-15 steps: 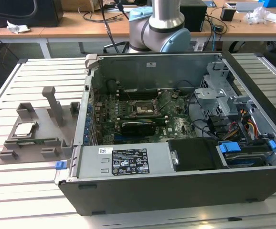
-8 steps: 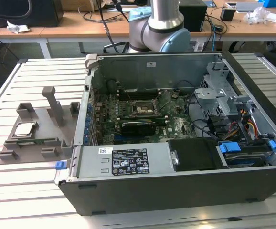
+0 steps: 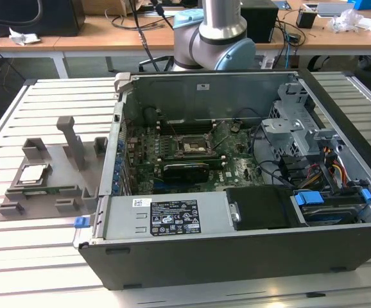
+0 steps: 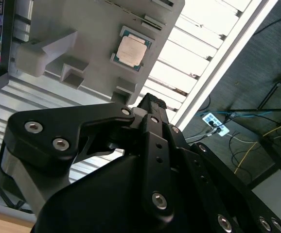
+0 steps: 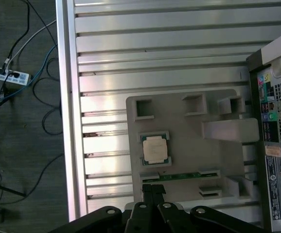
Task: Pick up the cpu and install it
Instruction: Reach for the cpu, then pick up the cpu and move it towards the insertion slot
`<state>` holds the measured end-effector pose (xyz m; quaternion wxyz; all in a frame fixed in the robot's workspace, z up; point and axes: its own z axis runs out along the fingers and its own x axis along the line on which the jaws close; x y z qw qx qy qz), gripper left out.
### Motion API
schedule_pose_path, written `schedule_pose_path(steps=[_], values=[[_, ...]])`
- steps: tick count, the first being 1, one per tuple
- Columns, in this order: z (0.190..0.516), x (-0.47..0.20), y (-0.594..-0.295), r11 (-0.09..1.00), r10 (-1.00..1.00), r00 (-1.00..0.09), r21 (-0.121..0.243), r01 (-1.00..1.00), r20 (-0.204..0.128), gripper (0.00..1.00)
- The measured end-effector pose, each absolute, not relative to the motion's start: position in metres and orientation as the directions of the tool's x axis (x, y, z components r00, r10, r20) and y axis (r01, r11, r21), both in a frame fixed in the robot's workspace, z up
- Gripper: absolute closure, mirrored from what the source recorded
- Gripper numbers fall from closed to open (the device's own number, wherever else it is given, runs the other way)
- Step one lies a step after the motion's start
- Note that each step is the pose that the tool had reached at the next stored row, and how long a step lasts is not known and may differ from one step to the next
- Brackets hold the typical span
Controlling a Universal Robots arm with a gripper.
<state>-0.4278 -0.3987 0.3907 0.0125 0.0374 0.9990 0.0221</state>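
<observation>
on the bench point(image 3: 18, 256), at the exterior view's left of the open case point(image 3: 205, 256), the cpu point(image 3: 33, 173) lies in a square recess of the grey fixture point(image 3: 63, 176); nothing of the task looks done yet; the chip is not picked up, and the dark socket point(image 3: 195, 146) on the board inside the case has no silver top in it, as far as the exterior view shows; so both the pick and the install are left.

in both wrist views the hand point(image 5: 153, 187) hangs over the fixture point(image 5: 189, 155), apart from the cpu point(image 5: 156, 149) and touching nothing; its fingertips point(image 5: 148, 187) stand together with nothing between them.

the cpu point(image 4: 131, 50) is a small flat square; its top is a dull silver plate with a pale sheen, and a thin darker rim runs round it; it lies level, lid up, square to its recess, whose low walls sit close round it; a post of the fixture point(image 4: 82, 29) rises near it, but nothing covers the chip.
</observation>
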Motion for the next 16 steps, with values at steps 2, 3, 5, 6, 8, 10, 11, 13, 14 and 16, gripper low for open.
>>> schedule_pose_path(steps=[2, 3, 5, 6, 8, 10, 11, 13, 14, 16], values=[[0.3907, -0.428, -0.3987, 0.996, 0.075, -0.997, 0.045, 0.074, -0.023, 0.89], [0.3907, -0.4281, -0.3987, 0.996, 0.075, -0.997, 0.045, 0.074, -0.023, 0.89], [0.3907, -0.4283, -0.3987, 0.996, 0.075, -0.997, 0.045, 0.074, -0.023, 0.89], [0.3907, -0.4284, -0.3987, 0.996, 0.075, -0.997, 0.045, 0.074, -0.023, 0.89], [0.3906, -0.4286, -0.3987, 0.996, 0.075, -0.997, 0.045, 0.074, -0.023, 0.89], [0.3907, -0.4289, -0.3987, 0.996, 0.075, -0.997, 0.045, 0.074, -0.023, 0.89], [0.3906, -0.429, -0.3987, 0.996, 0.075, -0.997, 0.045, 0.074, -0.023, 0.83], [0.3906, -0.4291, -0.3987, 0.996, 0.075, -0.997, 0.045, 0.074, -0.023, 0.76], [0.3907, -0.4292, -0.3987, 0.996, 0.075, -0.997, 0.045, 0.074, -0.023, 0.64], [0.3907, -0.4293, -0.3987, 0.996, 0.075, -0.997, 0.045, 0.074, -0.023, 0.58]])
